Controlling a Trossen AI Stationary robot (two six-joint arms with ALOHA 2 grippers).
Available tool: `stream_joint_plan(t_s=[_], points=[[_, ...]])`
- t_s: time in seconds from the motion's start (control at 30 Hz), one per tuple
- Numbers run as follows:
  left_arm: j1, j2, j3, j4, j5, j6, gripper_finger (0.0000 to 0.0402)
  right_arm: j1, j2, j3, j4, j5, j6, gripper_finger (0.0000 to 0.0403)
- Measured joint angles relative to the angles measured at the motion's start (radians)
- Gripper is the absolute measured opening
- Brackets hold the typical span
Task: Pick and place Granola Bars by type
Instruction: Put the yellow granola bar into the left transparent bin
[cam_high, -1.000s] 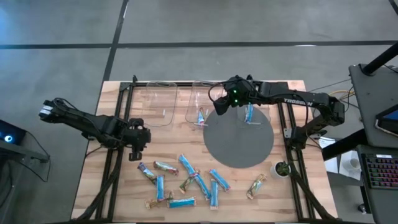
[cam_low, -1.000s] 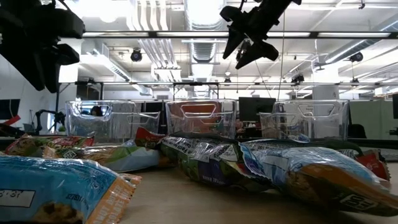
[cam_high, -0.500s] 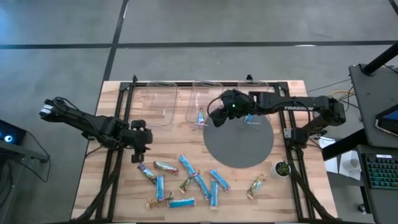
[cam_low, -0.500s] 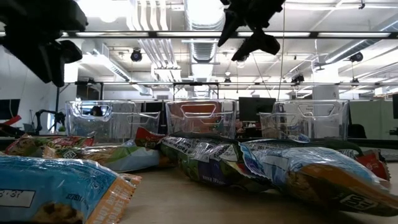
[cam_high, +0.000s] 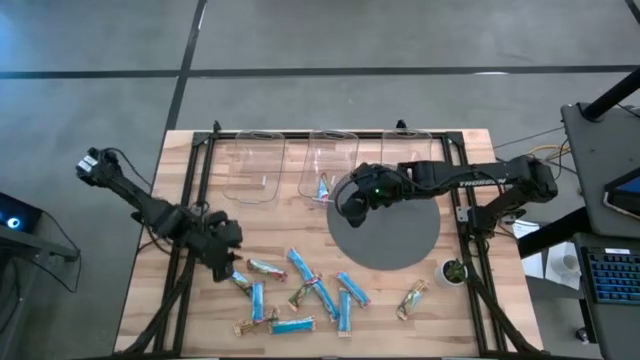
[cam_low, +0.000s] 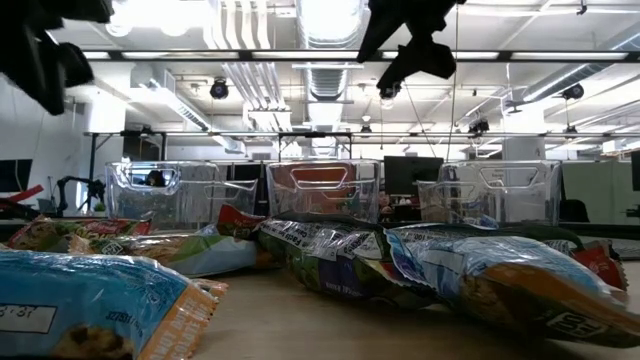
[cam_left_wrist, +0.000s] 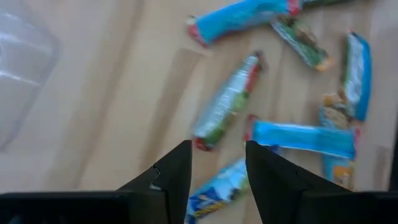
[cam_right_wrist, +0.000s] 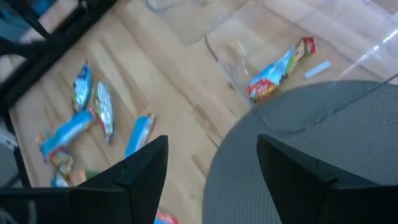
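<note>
The granola bars lie scattered on the wooden table toward its near edge (cam_high: 300, 290): blue, tan and dark wrappers. In the left wrist view I see a green-silver bar (cam_left_wrist: 226, 106) and blue bars (cam_left_wrist: 301, 137). One blue bar (cam_high: 322, 187) lies flat in the middle clear bin and also shows in the right wrist view (cam_right_wrist: 280, 67). My left gripper (cam_high: 222, 260) hangs open above the left end of the cluster, fingers either side of a blue-white bar (cam_left_wrist: 217, 186) below. My right gripper (cam_high: 348, 198) is open above the grey disc's left edge.
Three clear bins (cam_high: 255, 165) (cam_high: 330, 160) (cam_high: 415, 150) stand in a row along the far edge, seen beyond the bars in the low view (cam_low: 322, 188). A grey round mat (cam_high: 390, 225) lies right of centre. A small round object (cam_high: 452, 271) sits near the right frame rail.
My left gripper has moved toward the near edge, arriving over the left end of the bar cluster. My right gripper has drawn back from the bins toward the near edge and a little left, over the disc's left edge. No bar has moved.
</note>
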Motion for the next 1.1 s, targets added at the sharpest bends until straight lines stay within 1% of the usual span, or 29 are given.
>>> stream_joint_plan(t_s=[0.2,0.43,0.57,0.7,0.87,1.1], points=[[-0.148,0.161,0.066,0.049,0.0,-0.088,0.0133,0.051,0.0,-0.019,-0.013,0.001,-0.03,0.0235],[-0.228,0.371,0.183,0.071,0.018,-0.141,0.0133,0.082,0.0,-0.026,-0.013,0.002,-0.048,0.0235],[-0.279,0.463,0.233,0.089,0.034,-0.194,0.0133,0.09,0.0,-0.026,-0.012,0.003,-0.048,0.0235],[-0.334,0.543,0.269,0.151,0.037,-0.249,0.0133,0.094,0.0,-0.026,-0.013,0.003,-0.051,0.0235],[-0.368,0.631,0.297,0.25,0.037,-0.29,0.0133,0.094,0.0,-0.026,-0.013,0.005,-0.063,0.0235],[-0.368,0.724,0.329,0.245,0.038,-0.336,0.0133,0.094,0.0,-0.026,-0.012,0.009,-0.074,0.0235]])
